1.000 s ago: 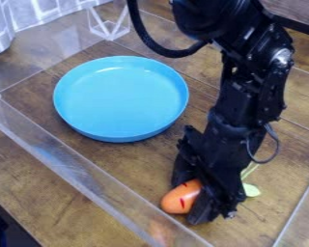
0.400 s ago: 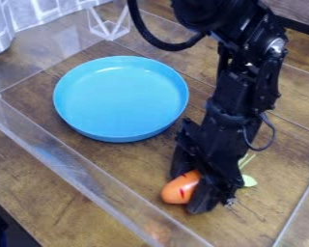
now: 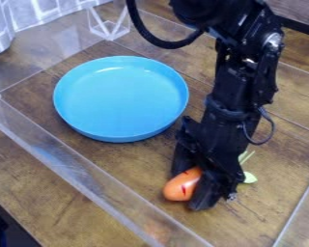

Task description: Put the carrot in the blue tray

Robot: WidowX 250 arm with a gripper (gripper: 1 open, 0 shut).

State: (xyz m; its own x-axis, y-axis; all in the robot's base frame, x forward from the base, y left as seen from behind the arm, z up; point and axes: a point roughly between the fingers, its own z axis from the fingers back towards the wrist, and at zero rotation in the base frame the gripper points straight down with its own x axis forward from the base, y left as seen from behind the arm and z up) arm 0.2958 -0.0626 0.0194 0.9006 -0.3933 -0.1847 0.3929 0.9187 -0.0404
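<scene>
The small orange carrot [image 3: 183,185] with dark stripes lies low on the wooden table, its light green leaf top [image 3: 246,177] showing on the far side of the fingers. My black gripper [image 3: 205,189] points down and is shut on the carrot. The round blue tray [image 3: 120,96] sits empty at the upper left, a short way from the carrot.
A clear plastic wall [image 3: 67,164] runs diagonally along the front left of the wooden table [image 3: 144,174]. More clear barrier stands at the back left [image 3: 67,24]. The black arm [image 3: 241,68] rises toward the top right.
The gripper stays shut around the carrot. The arm has shifted only slightly; the carrot sits in nearly the same spot.
</scene>
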